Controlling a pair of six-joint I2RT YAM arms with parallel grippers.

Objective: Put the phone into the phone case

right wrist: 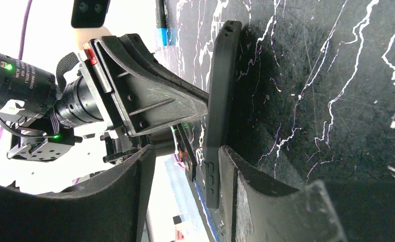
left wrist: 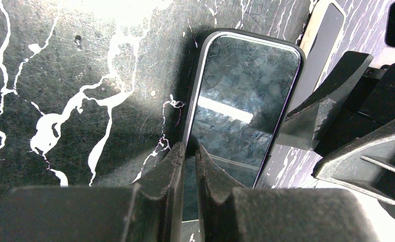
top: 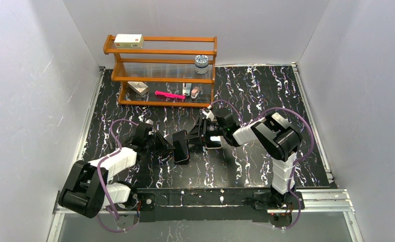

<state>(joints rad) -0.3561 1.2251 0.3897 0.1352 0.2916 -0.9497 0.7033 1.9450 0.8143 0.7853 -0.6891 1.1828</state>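
Note:
The phone (left wrist: 243, 96) shows its dark glossy screen and thin silvery edge inside the black rim of the phone case (left wrist: 253, 32). My left gripper (left wrist: 189, 151) is shut on the case's near left edge, one finger outside the rim and one over the screen. Seen from above, the case (top: 181, 150) hangs tilted between both grippers at the table's middle. In the right wrist view the case (right wrist: 218, 91) is edge-on, its side buttons showing. My right gripper (right wrist: 185, 151) is open around its end, one finger against the case's back and the other well apart.
A second phone (top: 214, 142) with a white-lit screen lies just right of the case, under the right gripper (top: 201, 135). A wooden shelf (top: 160, 51) stands at the back with a box (top: 128, 40), a jar (top: 201, 63) and a pink item (top: 169, 95).

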